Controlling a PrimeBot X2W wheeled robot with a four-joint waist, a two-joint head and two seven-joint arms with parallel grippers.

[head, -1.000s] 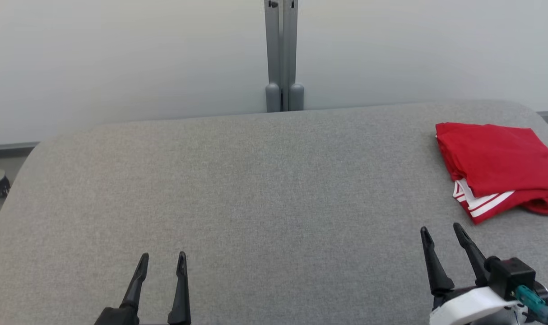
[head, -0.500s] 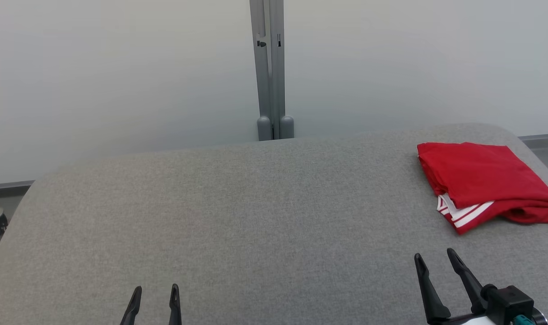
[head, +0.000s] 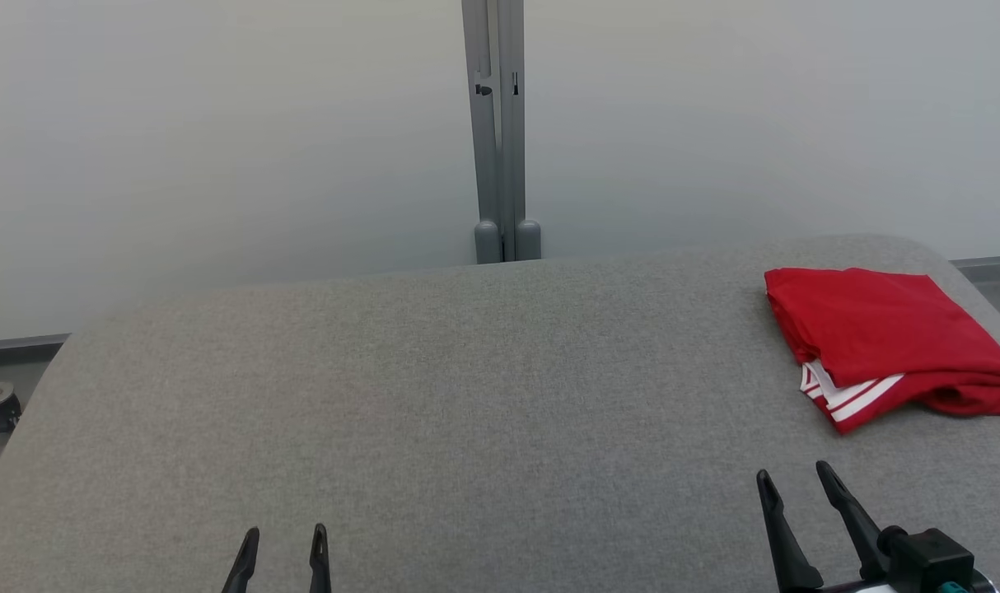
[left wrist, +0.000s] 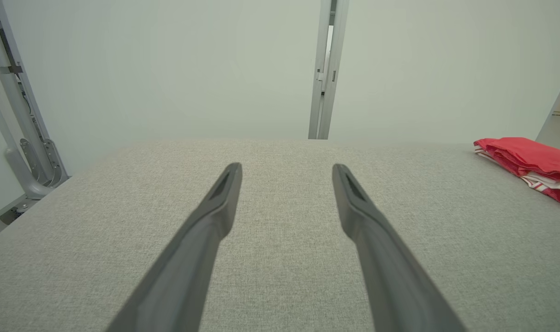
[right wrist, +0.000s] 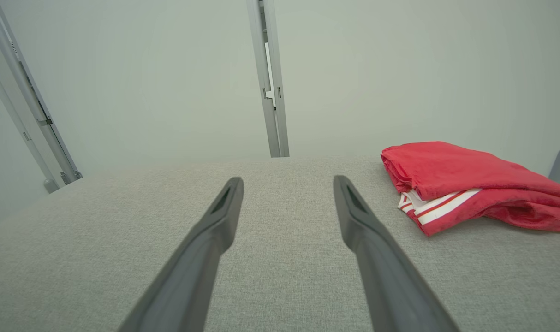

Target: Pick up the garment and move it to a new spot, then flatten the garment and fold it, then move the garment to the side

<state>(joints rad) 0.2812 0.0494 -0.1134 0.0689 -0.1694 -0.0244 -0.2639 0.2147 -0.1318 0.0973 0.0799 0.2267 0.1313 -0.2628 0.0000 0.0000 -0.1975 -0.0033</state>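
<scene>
Garment [head: 887, 329]: red with white-striped trim. It lay as a folded bundle on the far right of the bench [head: 467, 395], close to the rounded right corner. Neither claw touched it.

Left claw [head: 284, 535]: low at the near edge, left of centre, fingers spread with nothing between them. It was well apart from the garment, with most of the bench's width between. In the left wrist view the bundle [left wrist: 529, 159] sat at the far right margin.

Right claw [head: 793, 473]: low at the near edge, right side, fingers likewise spread and empty. The garment lay ahead of it and somewhat to its right. In the right wrist view the bundle [right wrist: 446, 175] sat beyond and to the right of the right finger, with bare bench between.

Judgement: the right arm was much the nearer, so I reckoned any reach fell to it. The bundle ran on a slant, from its far-left corner to its near-right corner, with the striped edge facing the right claw. A straight push forward looked likely to pass left of it. I judged the claw would need to go forward and swing right, meeting the striped edge first.

The garment looked folded and set aside. I could not settle whether the job was finished or not yet begun.
</scene>
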